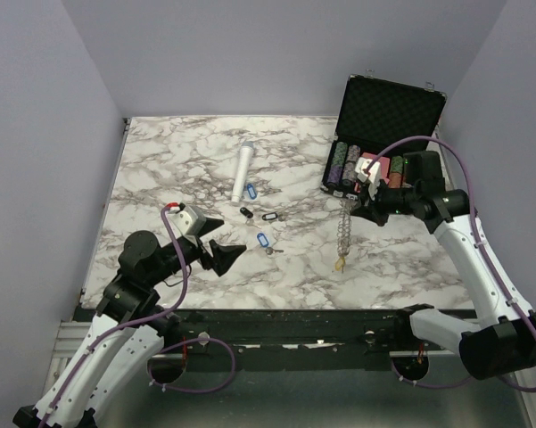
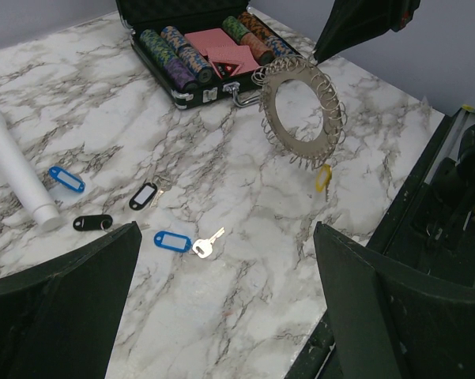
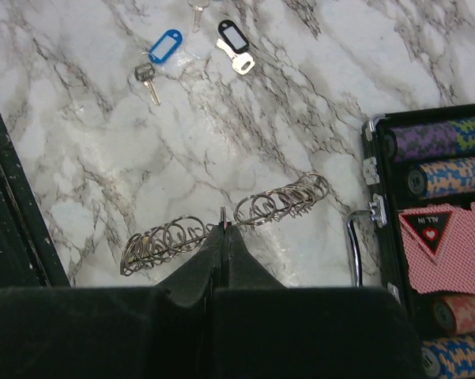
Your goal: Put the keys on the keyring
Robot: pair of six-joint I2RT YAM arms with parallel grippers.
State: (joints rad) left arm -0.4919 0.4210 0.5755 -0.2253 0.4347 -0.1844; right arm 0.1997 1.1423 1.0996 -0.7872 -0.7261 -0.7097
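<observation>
1. Our left pincer [image 1: 225, 257] is wide open and holds nothing. It hangs well above the bench [image 1: 160, 169], far left of the chip case [image 1: 388, 111].
2. Our right pincer [image 3: 221, 227] is pinched shut on the keyring [image 2: 270, 118]. It holds the ring upright, just in front of the case.
3. We think one key is done, because a yellow tag [image 2: 323, 178] hangs from the bottom of the ring.
4. Four are left, lying flat well to the left of the case: a blue-tag key [image 2: 172, 239], a second blue tag [image 2: 66, 178], a white-label black tag [image 2: 143, 195] and a plain black tag [image 2: 92, 223].
5. Some bits are hard to see.
   - The yellow tag's key is too small to make out, and we cannot tell which loop holds it.
   - The plain black tag shows only part of its metal key.
   - We cannot tell if the ring's low edge touches the bench.
</observation>
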